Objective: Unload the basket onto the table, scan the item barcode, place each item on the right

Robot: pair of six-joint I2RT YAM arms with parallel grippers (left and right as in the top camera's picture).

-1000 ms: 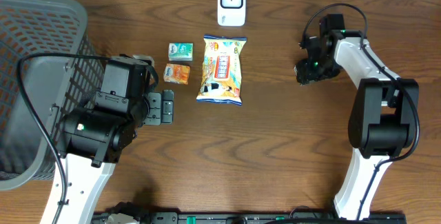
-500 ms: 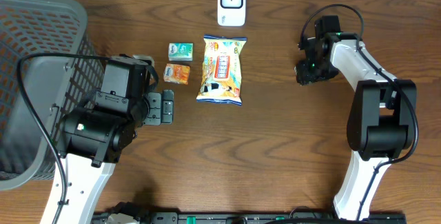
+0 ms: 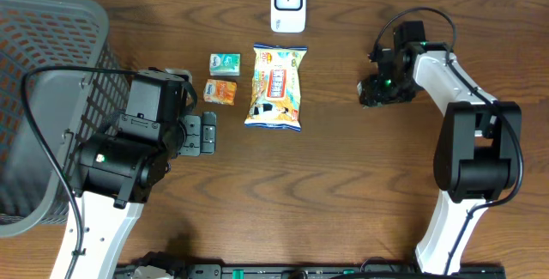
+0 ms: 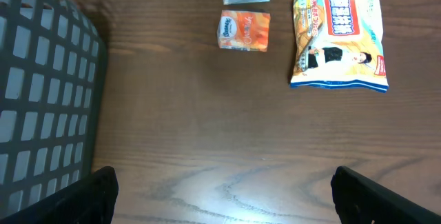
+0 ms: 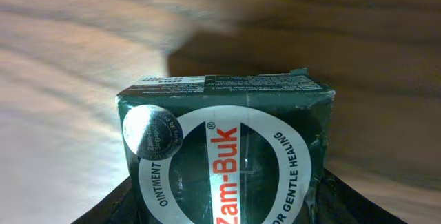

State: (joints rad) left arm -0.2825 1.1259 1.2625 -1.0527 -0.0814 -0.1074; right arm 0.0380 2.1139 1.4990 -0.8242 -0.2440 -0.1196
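A dark green Zam-Buk ointment box [image 5: 224, 148] fills the right wrist view, and my right gripper [image 5: 224, 214] is shut on it, a dark finger on each side. Seen from above, that gripper [image 3: 375, 92] hangs over the right half of the table, right of the snack bag [image 3: 275, 87]. The white scanner [image 3: 288, 4] stands at the table's back edge, apart from the box. No barcode shows on the box's visible faces. My left gripper [image 3: 199, 133] rests open over bare wood; the left wrist view shows its fingertips [image 4: 89, 196] wide apart with nothing between them.
A small green packet [image 3: 225, 63] and an orange packet [image 3: 221, 92] lie left of the snack bag. A grey mesh basket [image 3: 51, 64] takes up the table's left end, its wall [image 4: 41, 100] close beside my left gripper.
My right gripper has shifted a little to the left with the box. The left arm and the items on the table have not moved.
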